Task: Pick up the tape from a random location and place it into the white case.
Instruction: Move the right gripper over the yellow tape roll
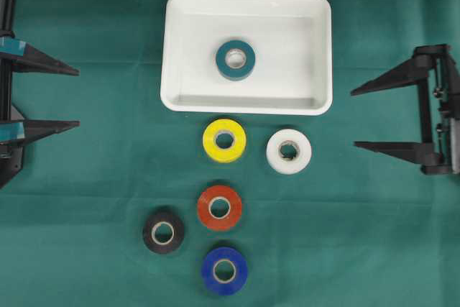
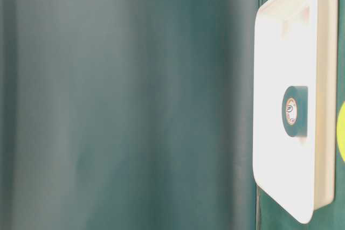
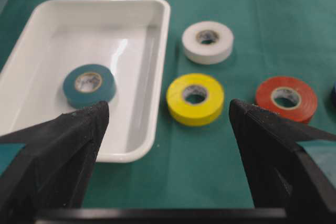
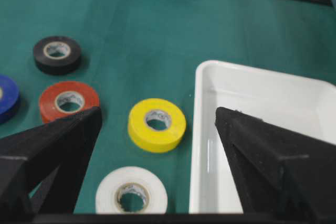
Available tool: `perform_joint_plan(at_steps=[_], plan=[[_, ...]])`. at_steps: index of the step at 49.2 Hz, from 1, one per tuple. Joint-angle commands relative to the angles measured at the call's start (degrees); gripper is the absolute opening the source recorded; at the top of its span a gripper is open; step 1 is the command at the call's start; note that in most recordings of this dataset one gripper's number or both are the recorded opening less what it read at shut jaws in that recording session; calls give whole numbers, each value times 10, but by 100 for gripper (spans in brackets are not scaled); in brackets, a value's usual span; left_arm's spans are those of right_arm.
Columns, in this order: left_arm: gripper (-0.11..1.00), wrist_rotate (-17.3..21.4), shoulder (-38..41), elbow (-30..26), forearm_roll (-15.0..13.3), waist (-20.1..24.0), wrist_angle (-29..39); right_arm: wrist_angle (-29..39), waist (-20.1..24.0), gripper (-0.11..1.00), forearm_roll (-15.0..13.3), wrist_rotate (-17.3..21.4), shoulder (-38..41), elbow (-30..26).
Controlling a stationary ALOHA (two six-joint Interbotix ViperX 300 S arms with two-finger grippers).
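Observation:
The white case (image 1: 183, 34) sits at the back middle of the green cloth. A teal tape roll (image 1: 236, 60) lies flat inside it; it also shows in the left wrist view (image 3: 89, 85) and the table-level view (image 2: 294, 111). In front of the case lie a yellow roll (image 1: 224, 140), a white roll (image 1: 289, 151), a red roll (image 1: 219, 207), a black roll (image 1: 163, 232) and a blue roll (image 1: 224, 270). My left gripper (image 1: 77, 98) is open and empty at the left edge. My right gripper (image 1: 353, 118) is open and empty at the right edge.
The green cloth (image 1: 359, 235) covers the whole table. In the left wrist view the case (image 3: 157, 35) is ahead left, with the yellow roll (image 3: 195, 98) between the fingers. In the right wrist view the case (image 4: 202, 129) is right of the yellow roll (image 4: 156, 124).

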Motion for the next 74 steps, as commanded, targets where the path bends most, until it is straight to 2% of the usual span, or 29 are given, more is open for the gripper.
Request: perform_joint_plan(at_steps=[1,37,51,60,74], plan=[[92,-1,7,-6,-1,0,-6,-11,2,91,2,0,29,-32],[91,-1,9,-5,-1,1,-5,-29,8,91,1,0,278,-226],[91,-2,9,-5,-1,0,-5,-28,8,91,1,0,340,-293],[91,-2,9,-5,-1,0,-5,-23,8,91,0,-1,363,-320],[91,-1,10,-4,-1,1,-3,-20,8,91,1,0,365,-322]])
